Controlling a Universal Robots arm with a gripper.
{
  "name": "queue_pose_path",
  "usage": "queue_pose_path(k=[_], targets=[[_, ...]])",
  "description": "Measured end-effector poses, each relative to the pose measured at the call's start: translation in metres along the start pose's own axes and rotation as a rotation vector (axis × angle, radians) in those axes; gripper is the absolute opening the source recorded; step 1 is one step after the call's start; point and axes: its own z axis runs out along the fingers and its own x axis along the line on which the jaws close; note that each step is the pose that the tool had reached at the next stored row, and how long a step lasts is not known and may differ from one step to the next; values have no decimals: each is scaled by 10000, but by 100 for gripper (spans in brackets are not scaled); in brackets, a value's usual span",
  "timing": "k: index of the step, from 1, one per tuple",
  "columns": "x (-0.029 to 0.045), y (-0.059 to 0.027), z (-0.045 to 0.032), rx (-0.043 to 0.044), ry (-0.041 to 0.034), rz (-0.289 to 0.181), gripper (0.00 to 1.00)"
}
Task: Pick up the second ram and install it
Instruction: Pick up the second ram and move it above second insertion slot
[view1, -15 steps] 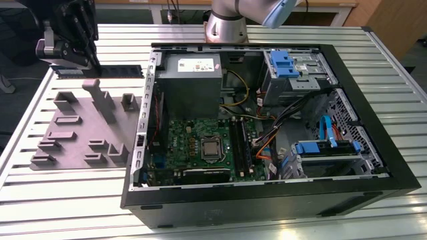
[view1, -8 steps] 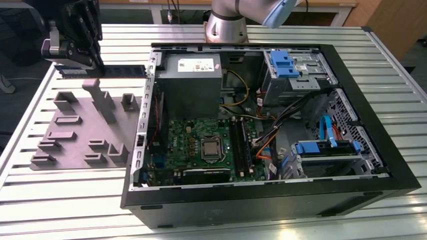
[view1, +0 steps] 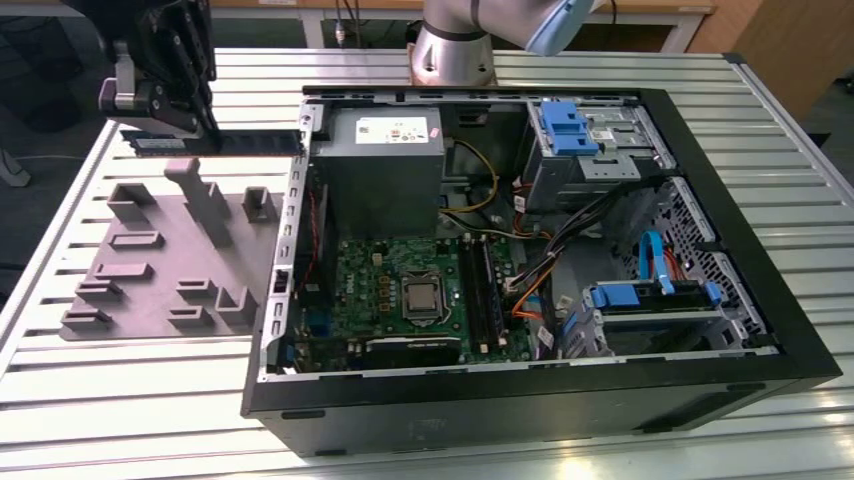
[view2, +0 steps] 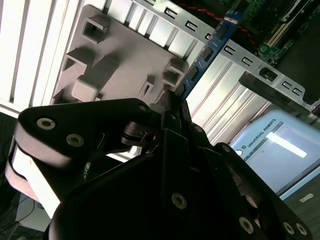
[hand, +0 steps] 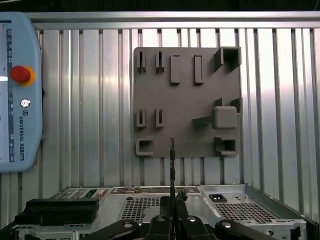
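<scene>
A ribbed metal table (view1: 134, 420) carries the work area. The second ram (view1: 254, 141) is lifted clear of the table and lies level, with its long axis pointing toward the open computer case (view1: 747, 330). The gripper (view1: 160, 125) is clenched on the middle of the stick, and both ends project free. In the second wrist view the blue board (view2: 207, 52) with its dark chips extends from between the closed fingers of the gripper (view2: 172, 102). In the first wrist view the board (hand: 172, 160) appears edge-on as a thin line. Below the stick sits the grey tray (view1: 147, 270) with its raised blocks. The stick is apart from it. Beside the tray – on the exterior view's right – the case lies open, exposing the green motherboard (view1: 387, 270) and its long black slots (view1: 483, 290). A teach pendant (hand: 17, 90) rests on the table near the tray.
</scene>
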Motion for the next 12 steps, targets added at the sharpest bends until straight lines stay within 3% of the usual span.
queue_pose_path(k=[12], targets=[[-6, -172, -5, 0, 0, -1, 14]])
